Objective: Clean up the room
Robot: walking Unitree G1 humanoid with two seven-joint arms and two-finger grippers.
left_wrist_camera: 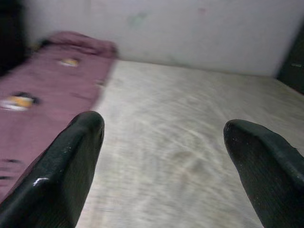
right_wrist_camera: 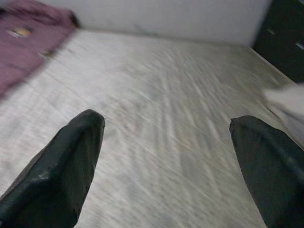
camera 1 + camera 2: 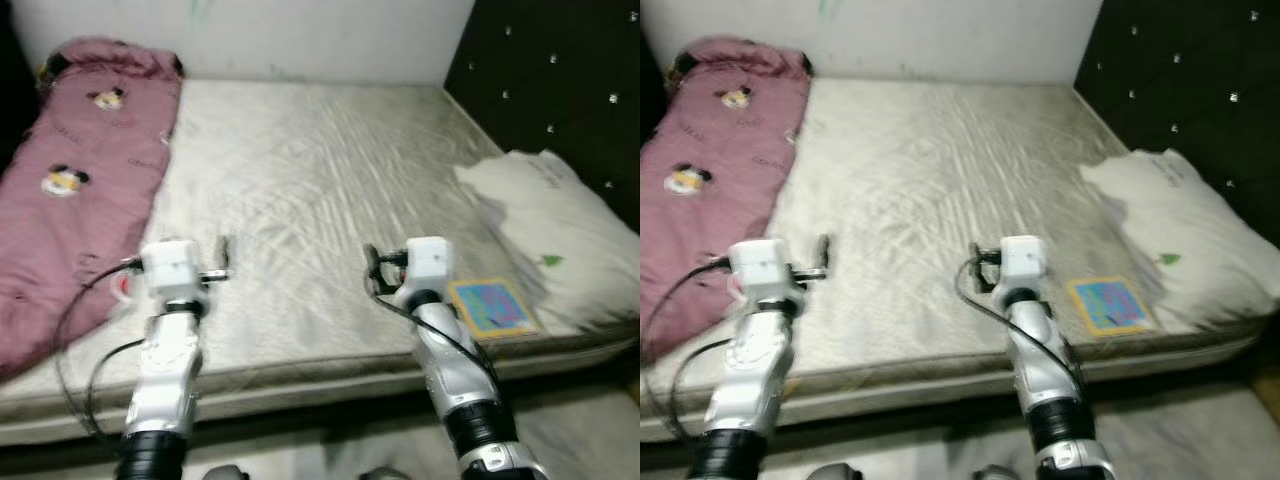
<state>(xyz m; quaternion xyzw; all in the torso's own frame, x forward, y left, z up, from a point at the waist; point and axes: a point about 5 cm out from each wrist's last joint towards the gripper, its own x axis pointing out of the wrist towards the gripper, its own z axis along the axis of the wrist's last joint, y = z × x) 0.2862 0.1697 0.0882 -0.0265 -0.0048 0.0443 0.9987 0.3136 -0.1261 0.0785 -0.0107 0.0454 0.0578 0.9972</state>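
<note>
Over the near edge of the mattress (image 3: 320, 180): left gripper (image 1: 164, 137) and right gripper (image 2: 166, 137), fingers spread, empty. Maroon blanket (image 3: 70, 190) left; colourful book (image 3: 492, 306) beside white pillow (image 3: 555, 230) right.

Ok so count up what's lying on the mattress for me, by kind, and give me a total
Maroon cartoon-print blanket: 1
White pillow: 1
Colourful book with a yellow border: 1
Total: 3 things on the mattress. Both grippers, left and right, hang open above the bare sheet and hold nothing.
</note>
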